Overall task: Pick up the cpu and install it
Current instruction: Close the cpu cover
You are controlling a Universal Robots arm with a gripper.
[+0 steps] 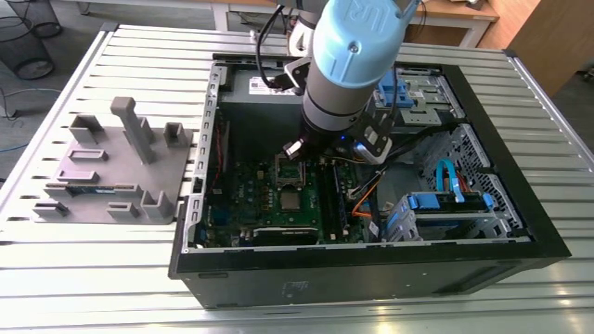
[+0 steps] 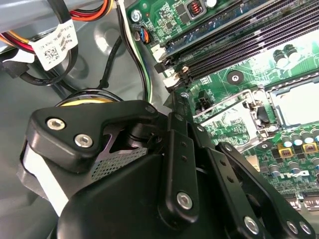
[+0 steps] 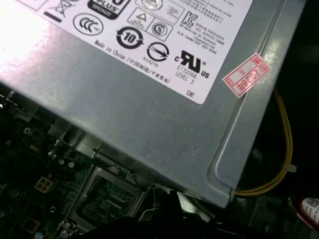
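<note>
Arm down inside the open computer case (image 1: 371, 268). The gripper (image 1: 295, 149) hung low over the motherboard (image 1: 234, 198), close beside the grey power supply (image 3: 149, 109) — fully shut. The cpu (image 1: 291, 202), a pale silver square, lay flat in its socket — near the gripper, apart from it.

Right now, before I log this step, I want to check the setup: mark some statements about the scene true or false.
The computer case lies open on the slatted table. True.
The power supply bears no stickers. False: a white label and a red sticker are on it.
The grey tray stands to the exterior view's left of the case. True.
The arm hangs over the grey tray. False: it is over the motherboard inside the case.
</note>
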